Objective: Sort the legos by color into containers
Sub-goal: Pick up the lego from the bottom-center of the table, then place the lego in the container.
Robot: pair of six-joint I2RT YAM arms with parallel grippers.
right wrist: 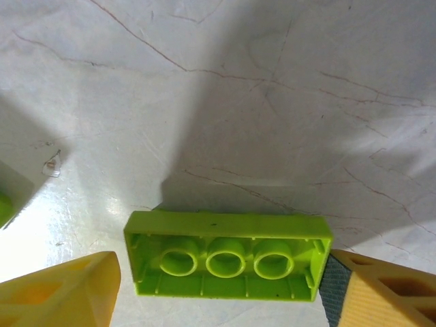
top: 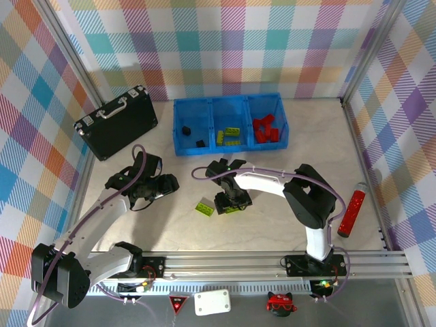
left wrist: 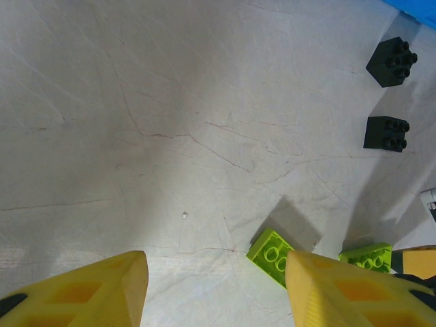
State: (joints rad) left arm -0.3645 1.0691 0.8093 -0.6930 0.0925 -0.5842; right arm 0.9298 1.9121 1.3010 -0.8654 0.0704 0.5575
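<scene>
The blue tray at the back has three containers: black legos in the left one, lime ones in the middle, red ones on the right. A lime brick lies upside down on the table between the fingers of my right gripper, which is open; the right pad touches the brick's end and the left finger stands just clear. My left gripper hangs open over bare table. Another lime brick lies beside its right finger. Two black cubes sit further off.
A black hard case with a silver handle lies at the back left. A red cylinder lies near the right wall. Plaid walls close in the table on three sides.
</scene>
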